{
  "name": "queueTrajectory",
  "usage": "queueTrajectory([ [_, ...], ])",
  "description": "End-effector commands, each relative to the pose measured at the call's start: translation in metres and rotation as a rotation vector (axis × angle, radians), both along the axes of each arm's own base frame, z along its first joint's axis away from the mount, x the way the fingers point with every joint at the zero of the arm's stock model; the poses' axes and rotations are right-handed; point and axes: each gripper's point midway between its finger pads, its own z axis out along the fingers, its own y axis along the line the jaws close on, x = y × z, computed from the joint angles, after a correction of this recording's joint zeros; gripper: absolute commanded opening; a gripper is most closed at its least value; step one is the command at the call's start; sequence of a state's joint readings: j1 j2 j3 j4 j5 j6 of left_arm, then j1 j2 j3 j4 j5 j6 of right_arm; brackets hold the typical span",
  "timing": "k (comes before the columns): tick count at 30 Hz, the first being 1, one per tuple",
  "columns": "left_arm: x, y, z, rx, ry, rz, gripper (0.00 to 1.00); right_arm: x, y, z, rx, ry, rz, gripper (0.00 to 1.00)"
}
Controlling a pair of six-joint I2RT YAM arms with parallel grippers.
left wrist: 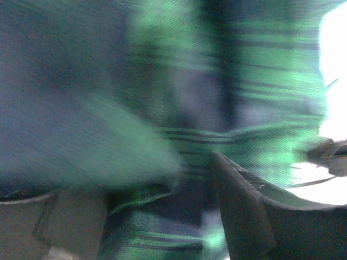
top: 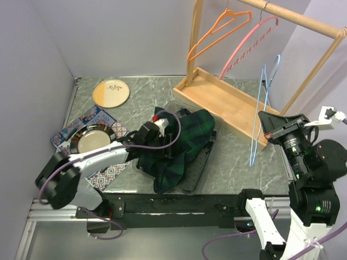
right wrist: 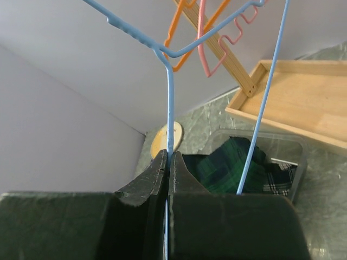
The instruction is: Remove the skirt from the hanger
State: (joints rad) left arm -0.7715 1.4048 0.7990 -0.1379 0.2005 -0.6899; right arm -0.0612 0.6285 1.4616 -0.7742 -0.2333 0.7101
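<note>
Lower left: left arm [top: 100,154], white links, black joints, purple cable [top: 54,170]. Lower right: right arm [top: 312,162], black housings, green indicator lights; right gripper [right wrist: 167,158], dark matt fingers.

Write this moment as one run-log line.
left hand: on plaid skirt in tray, grip unclear | right hand: shut on blue hanger | skirt: off hanger

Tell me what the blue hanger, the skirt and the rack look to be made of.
The blue hanger is a thin, smooth, glossy rod, probably coated wire, though plastic is possible. The skirt is soft woven cloth, dark green plaid, matte and crumpled. The rack looks like pale unpainted wood, with square bars.
</note>
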Motion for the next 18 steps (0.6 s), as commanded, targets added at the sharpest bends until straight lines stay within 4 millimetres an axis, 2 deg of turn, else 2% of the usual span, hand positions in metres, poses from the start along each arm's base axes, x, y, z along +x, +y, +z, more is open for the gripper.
queueTrajectory([
  [1, 0.02, 0.007, 0.095, -0.027, -0.202, 0.055, 0.83, 0.007, 0.008, 0.005, -0.026, 0.007, 0.054, 0.0],
  [2, 0.023, 0.007, 0.13, -0.068, -0.261, 0.064, 0.87, 0.008, 0.008, 0.007, -0.026, 0.007, 0.056, 0.0],
  [3, 0.023, 0.011, 0.139, -0.059, -0.274, 0.07, 0.92, 0.01, 0.007, 0.008, -0.034, 0.009, 0.052, 0.0],
  [4, 0.024, 0.01, 0.162, -0.084, -0.316, 0.06, 0.94, 0.012, 0.006, 0.009, -0.037, 0.019, 0.043, 0.0],
  [5, 0.023, 0.011, 0.172, -0.092, -0.335, 0.054, 0.96, 0.014, 0.005, 0.008, -0.038, 0.025, 0.04, 0.0],
  [6, 0.02, 0.013, 0.174, -0.079, -0.327, 0.039, 0.99, 0.017, 0.005, 0.007, -0.036, 0.031, 0.044, 0.0],
  [8, 0.02, 0.014, 0.185, -0.069, -0.349, 0.03, 0.99, 0.027, 0.005, 0.0, -0.03, 0.068, 0.049, 0.0],
  [10, 0.022, 0.014, 0.186, -0.065, -0.367, 0.018, 0.98, 0.033, 0.003, -0.003, -0.043, 0.083, 0.04, 0.0],
  [15, 0.033, 0.016, 0.146, 0.048, -0.333, 0.022, 0.99, 0.045, -0.017, 0.009, -0.055, 0.046, -0.077, 0.0],
  [18, 0.028, -0.002, 0.145, -0.029, -0.318, -0.039, 0.93, 0.061, -0.031, 0.011, -0.058, 0.065, -0.152, 0.0],
])
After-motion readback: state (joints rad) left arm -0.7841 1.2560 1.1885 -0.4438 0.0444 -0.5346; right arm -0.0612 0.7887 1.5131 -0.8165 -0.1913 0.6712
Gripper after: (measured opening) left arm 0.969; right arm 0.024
